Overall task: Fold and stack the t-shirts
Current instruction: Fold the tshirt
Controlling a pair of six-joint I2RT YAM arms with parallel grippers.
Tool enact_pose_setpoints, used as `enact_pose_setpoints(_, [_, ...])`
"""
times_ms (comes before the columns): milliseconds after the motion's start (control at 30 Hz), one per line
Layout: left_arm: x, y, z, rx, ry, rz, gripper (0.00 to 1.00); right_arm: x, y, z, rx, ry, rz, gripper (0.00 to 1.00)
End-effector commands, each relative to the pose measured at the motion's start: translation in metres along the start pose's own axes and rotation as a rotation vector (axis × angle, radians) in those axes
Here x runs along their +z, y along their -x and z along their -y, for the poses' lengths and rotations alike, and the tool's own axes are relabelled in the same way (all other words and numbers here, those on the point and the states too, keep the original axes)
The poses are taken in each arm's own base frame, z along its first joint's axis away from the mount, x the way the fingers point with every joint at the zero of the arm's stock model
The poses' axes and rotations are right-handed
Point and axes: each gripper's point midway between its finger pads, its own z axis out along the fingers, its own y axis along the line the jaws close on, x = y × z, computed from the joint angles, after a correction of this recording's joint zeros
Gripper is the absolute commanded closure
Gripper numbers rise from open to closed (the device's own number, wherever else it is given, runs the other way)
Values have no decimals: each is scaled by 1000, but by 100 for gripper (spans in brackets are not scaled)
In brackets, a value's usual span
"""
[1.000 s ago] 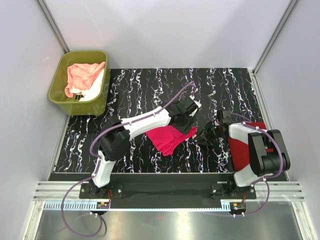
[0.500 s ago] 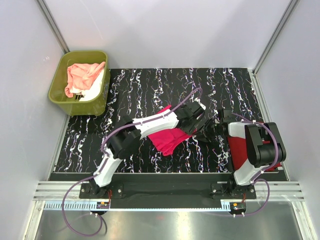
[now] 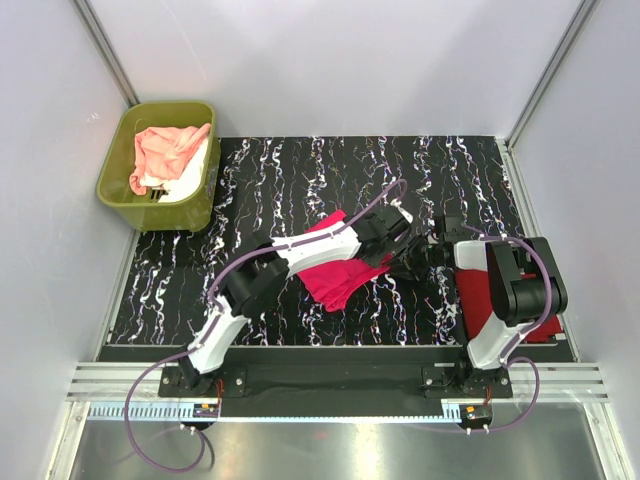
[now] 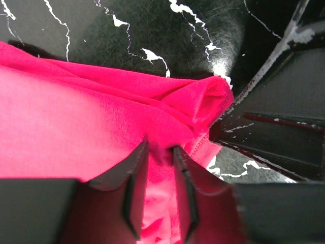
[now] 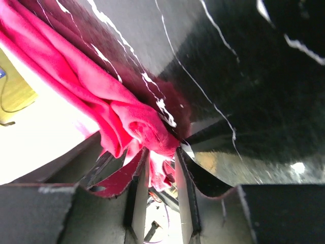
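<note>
**Pinch on the hot pink t-shirt (image 4: 76, 117) from two sides**

My left pincer (image 4: 160, 152) is nipped onto a fold of that shirt, with cloth bunched between its two fingers. My right pincer (image 5: 161, 157) is still part open at the same shirt, a rolled lip of it between the fingers. From above, the two meet almost nose to nose at the shirt's 3 o'clock edge. The shirt lies rumpled at the middle of the table (image 3: 280, 180), a touch toward 6 o'clock.

I judge this step to be taking hold of one edge so the shirt can be spread flat before folding. To do it well, I should close the right pincer, then draw the pincers apart along that edge, evenly and low over the table, so the cloth drags smooth rather than lifting in a heap. Both pincers sit close to the cloth's border, so a jerk could slip it free. I cannot tell how many layers each pincer has, so I would pull gently at first.

The darker red t-shirt (image 3: 473, 300) lies at the table's 3 to 4 o'clock side, partly under my right arm. The peach-pink t-shirt (image 3: 165, 150) and the white t-shirt (image 3: 190, 182) sit in the olive tub (image 3: 115, 175) off the 10 o'clock corner.
</note>
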Motion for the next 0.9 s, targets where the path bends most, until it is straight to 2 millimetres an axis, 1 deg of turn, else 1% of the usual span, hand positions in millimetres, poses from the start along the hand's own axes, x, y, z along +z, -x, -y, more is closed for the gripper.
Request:
enact_pose_setpoints(0, [4, 16, 4, 5, -4, 48, 75, 8, 14, 8, 13, -45, 44, 66])
enact_pose_setpoints(33, [5, 16, 5, 7, -5, 46, 83, 9, 15, 8, 16, -46, 43, 67])
enact_pose_setpoints(67, [5, 18, 7, 8, -14, 49, 88, 9, 16, 7, 14, -43, 44, 68])
enact_pose_setpoints(167, [0, 25, 7, 6, -29, 57, 100, 10, 18, 5, 14, -45, 46, 70])
enact_pose_setpoints(200, [-2, 26, 6, 3, -32, 59, 100, 10, 18, 6, 9, -47, 47, 71])
enact_pose_setpoints(300, [-16, 37, 5, -10, -46, 88, 100, 7, 16, 9, -3, -69, 48, 72])
enact_pose_setpoints(333, [-24, 43, 4, -15, -48, 105, 100, 6, 16, 10, -6, -73, 47, 72])
enact_pose_setpoints(400, [-34, 51, 3, -25, -59, 124, 100, 2, 12, 10, -28, -81, 35, 70])
enact_pose_setpoints(433, [-40, 54, 4, -28, -67, 132, 100, 0, 10, 8, -43, -79, 29, 63])
enact_pose_setpoints(500, [-46, 60, 6, -35, -86, 143, 100, -9, 6, 6, -76, -83, 21, 59])
enact_pose_setpoints(567, [-48, 61, 8, -39, -102, 140, 100, -19, 3, -3, -108, -58, 32, 58])
enact_pose_setpoints(633, [-49, 60, 10, -46, -114, 133, 100, -26, -2, -7, -108, -46, 37, 59])
enact_pose_setpoints(700, [-52, 61, 10, -53, -122, 134, 100, -31, -8, -13, -72, -5, 39, 64])
enact_pose_setpoints(733, [-54, 62, 9, -55, -122, 137, 100, -31, -10, -15, -68, 14, 35, 69])
enact_pose_setpoints(767, [-55, 62, 7, -58, -119, 137, 100, -30, -14, -16, -49, 32, 27, 82])
enact_pose_setpoints(800, [-56, 63, 6, -59, -118, 138, 100, -30, -11, -20, -57, 52, 40, 90])
enact_pose_setpoints(867, [-58, 66, 3, -70, -119, 142, 100, -24, -8, -22, -39, 72, 41, 100])
